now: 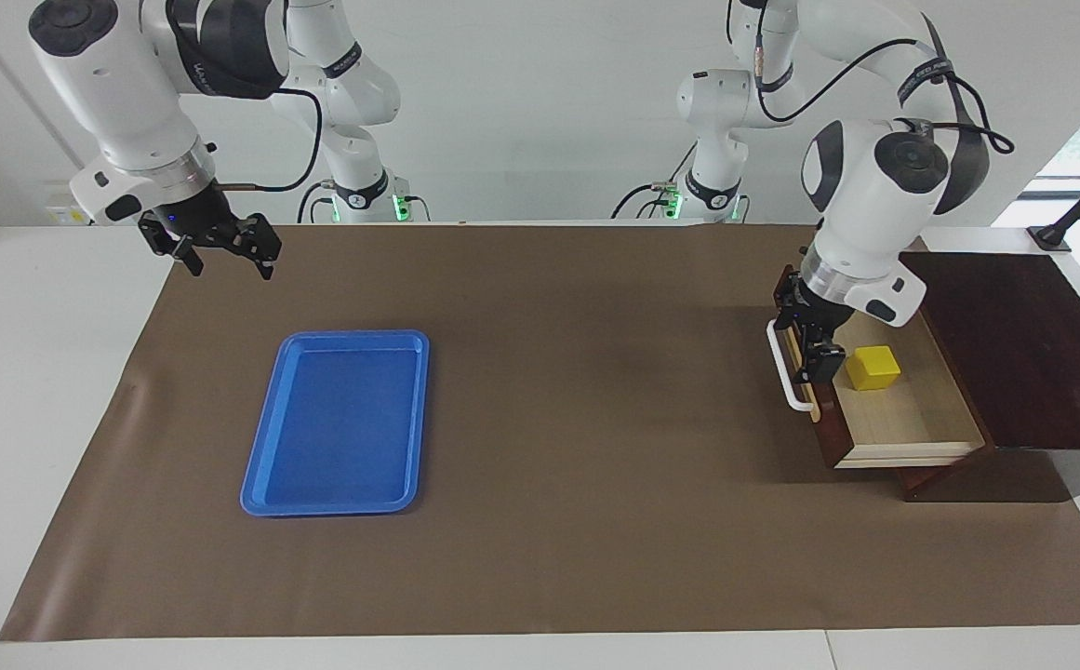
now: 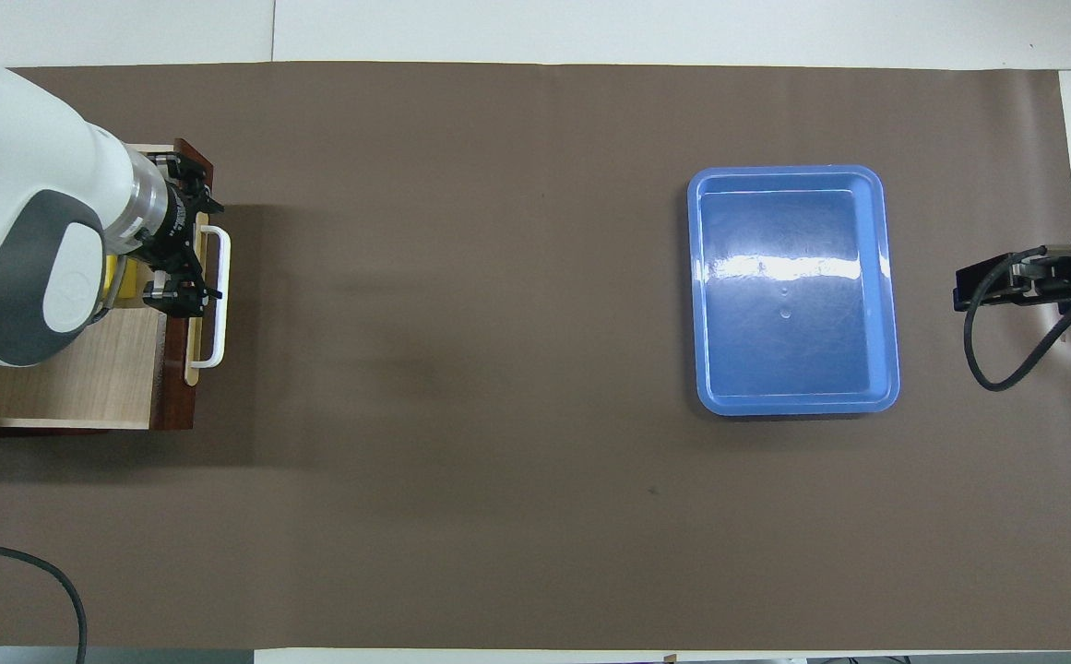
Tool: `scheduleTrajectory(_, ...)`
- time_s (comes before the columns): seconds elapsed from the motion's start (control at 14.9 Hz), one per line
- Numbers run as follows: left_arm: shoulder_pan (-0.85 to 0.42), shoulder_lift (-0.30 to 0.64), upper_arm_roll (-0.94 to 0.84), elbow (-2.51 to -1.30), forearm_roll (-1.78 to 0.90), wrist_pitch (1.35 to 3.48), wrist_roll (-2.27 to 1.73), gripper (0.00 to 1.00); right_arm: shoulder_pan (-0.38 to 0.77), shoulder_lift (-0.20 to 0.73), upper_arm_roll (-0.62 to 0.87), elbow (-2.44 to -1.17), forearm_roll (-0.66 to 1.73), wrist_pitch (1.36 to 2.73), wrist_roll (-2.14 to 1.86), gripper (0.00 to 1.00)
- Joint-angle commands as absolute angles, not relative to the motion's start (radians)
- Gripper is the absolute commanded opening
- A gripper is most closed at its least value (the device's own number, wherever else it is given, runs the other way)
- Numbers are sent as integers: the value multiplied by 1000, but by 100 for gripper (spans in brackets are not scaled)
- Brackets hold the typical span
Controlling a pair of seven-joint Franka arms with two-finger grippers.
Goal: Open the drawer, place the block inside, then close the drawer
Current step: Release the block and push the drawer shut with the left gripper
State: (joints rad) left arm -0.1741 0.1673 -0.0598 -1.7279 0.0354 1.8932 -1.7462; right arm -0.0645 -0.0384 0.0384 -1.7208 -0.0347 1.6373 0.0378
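The drawer (image 1: 916, 414) stands pulled out of its dark wooden box (image 1: 1014, 344) at the left arm's end of the table, its light wood floor (image 2: 74, 378) showing. The yellow block (image 1: 872, 367) lies inside it, close to the drawer front; only a sliver of the block (image 2: 125, 281) shows in the overhead view under the arm. My left gripper (image 1: 805, 340) is down at the top edge of the drawer front, beside the white handle (image 1: 786, 372), its fingers spread along the front and holding nothing. It also shows in the overhead view (image 2: 180, 240). My right gripper (image 1: 223, 256) waits open and empty.
A flat blue tray (image 1: 340, 419) lies on the brown mat toward the right arm's end, empty; it also shows in the overhead view (image 2: 793, 290). The right gripper (image 2: 978, 288) hangs over the mat's edge at that end.
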Motion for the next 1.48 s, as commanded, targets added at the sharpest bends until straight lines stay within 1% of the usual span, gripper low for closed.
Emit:
scheduleTrajectory(0.0,-199,157,-43,-1813,75,1942,-1749,100,-45,-14,43,-1675,-35,1602,18,100)
scheduleTrajectory(0.13,-169,140,-43,-1857,81,1980,-1738,100,-46,-14,41,-1674,18,1598,23,100)
scheduleTrajectory(0.27,-138,140,-43,-1864,84,1985,-1727,100,-46,-14,41,-1674,26,1594,25,100)
scheduleTrajectory(0.47,-110,144,-41,-1849,116,1983,-1687,100,-46,-14,41,-1675,28,1592,28,100)
scheduleTrajectory(0.87,-15,158,-41,-1793,124,1965,-1638,100,-48,-17,40,-1680,23,1586,34,100)
scheduleTrajectory(1.21,95,160,-41,-1796,133,1983,-1516,100,-46,-18,40,-1678,23,1583,49,100)
scheduleTrajectory(1.41,136,158,-43,-1804,133,1996,-1462,100,-45,-18,40,-1680,23,1578,51,100)
